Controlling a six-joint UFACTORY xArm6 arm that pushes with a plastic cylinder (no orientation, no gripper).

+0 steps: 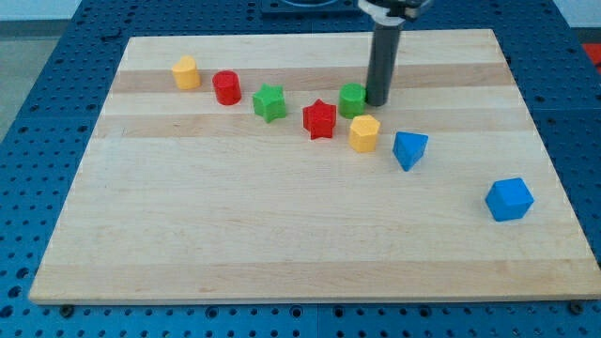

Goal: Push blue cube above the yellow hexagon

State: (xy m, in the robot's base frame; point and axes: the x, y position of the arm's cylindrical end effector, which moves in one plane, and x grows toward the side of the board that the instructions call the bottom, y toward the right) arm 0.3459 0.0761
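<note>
Barely started, I'd say. On the table [282, 225] the blue cube [509, 199] sits way off at the lower right of the frame, well apart from the yellow hexagon [364, 133] near the middle. My tip [377, 101] is up top, touching or just beside the green cylinder [352, 99], nowhere near the cube. No jaws here, just a rod.

Count: two blue, two yellow, two red, two green; eight blocks.

The arm enters from the view's top centre. Its straight dark rod stands upright, and my tip [377, 101] rests on the desk [282, 235].
</note>
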